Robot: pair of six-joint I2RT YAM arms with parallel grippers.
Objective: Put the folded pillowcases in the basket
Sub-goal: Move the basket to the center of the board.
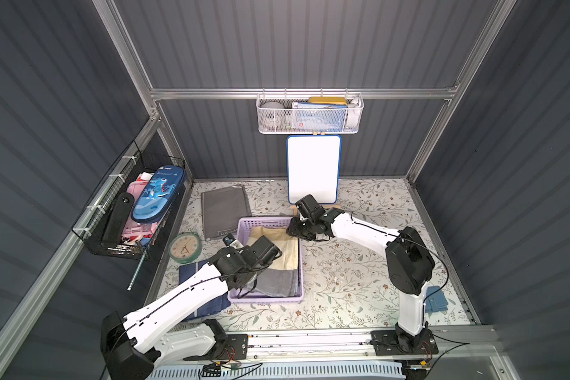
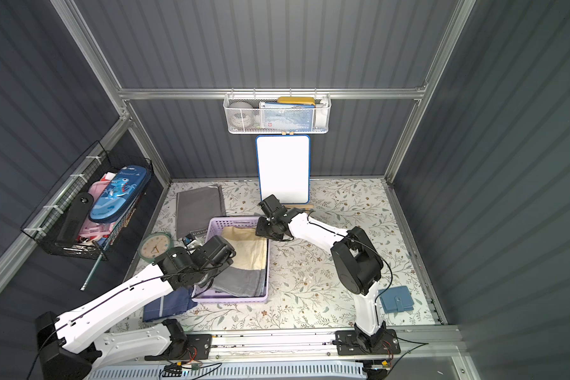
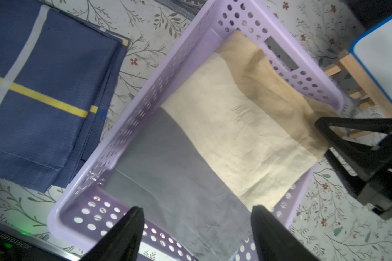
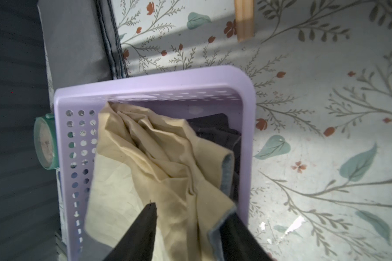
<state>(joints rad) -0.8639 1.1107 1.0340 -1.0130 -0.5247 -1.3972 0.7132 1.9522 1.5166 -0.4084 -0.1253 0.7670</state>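
The lilac basket (image 1: pixel 264 299) (image 2: pixel 231 299) stands mid-table. Inside it lies the folded pillowcase (image 1: pixel 287 250) (image 2: pixel 250 253), cream and tan at the far end, grey at the near end. My left gripper (image 1: pixel 246 279) (image 3: pixel 197 226) hangs open over the grey near end, touching nothing. The right gripper (image 1: pixel 293 230) (image 2: pixel 264 232) (image 4: pixel 190 217) is at the basket's far right corner. Its jaws stand apart, with the rumpled tan corner of the pillowcase (image 4: pixel 163 158) loose between them and draped over one finger.
A blue folded cloth (image 1: pixel 191 273) lies left of the basket and a grey one (image 1: pixel 224 210) behind it. A green clock (image 1: pixel 185 246), a whiteboard on a wooden easel (image 1: pixel 313 169) and a blue wallet (image 1: pixel 436 297) also sit on the table.
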